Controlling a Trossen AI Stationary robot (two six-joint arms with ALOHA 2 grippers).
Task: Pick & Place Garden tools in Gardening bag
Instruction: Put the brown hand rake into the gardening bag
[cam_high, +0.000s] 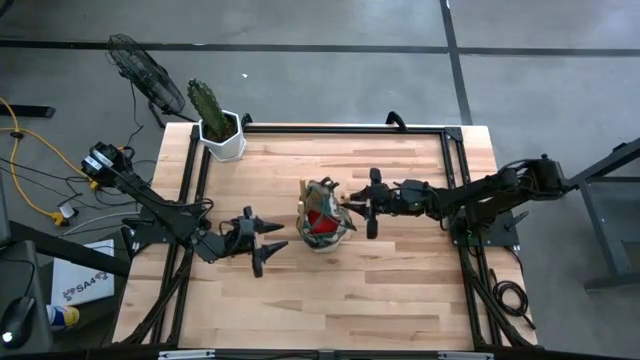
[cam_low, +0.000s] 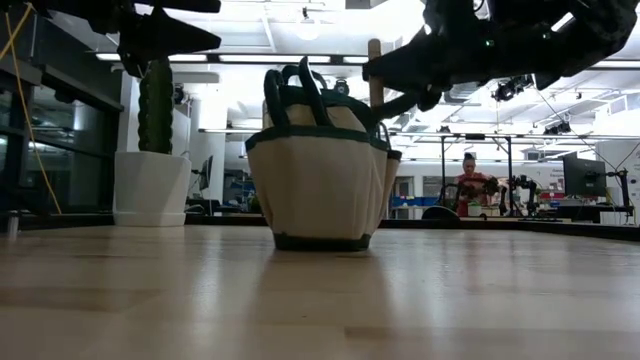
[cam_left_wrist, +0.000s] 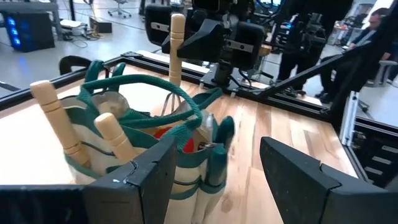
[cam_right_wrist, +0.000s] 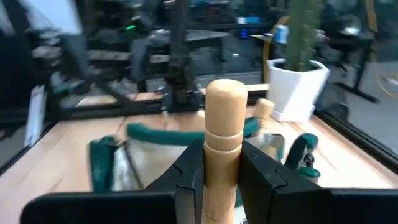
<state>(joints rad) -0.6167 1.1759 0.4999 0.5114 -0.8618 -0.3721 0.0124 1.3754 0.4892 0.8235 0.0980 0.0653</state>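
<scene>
Right gripper (cam_right_wrist: 221, 163) clamps a wooden tool handle (cam_right_wrist: 224, 124) upright over the gardening bag (cam_high: 325, 215) just below it; the left gripper (cam_high: 262, 240), jaws wide and empty, waits beside the bag. Three wooden handles counted, two already bagged; no tools visible on the table (cam_high: 400, 290).

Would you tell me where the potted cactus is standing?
In the high view the potted cactus stands at the table's far left corner, well apart from the gardening bag at the centre.

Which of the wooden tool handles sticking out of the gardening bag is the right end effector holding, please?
The upright handle clamped in the right end effector; the other handles lean free in the gardening bag.
</scene>
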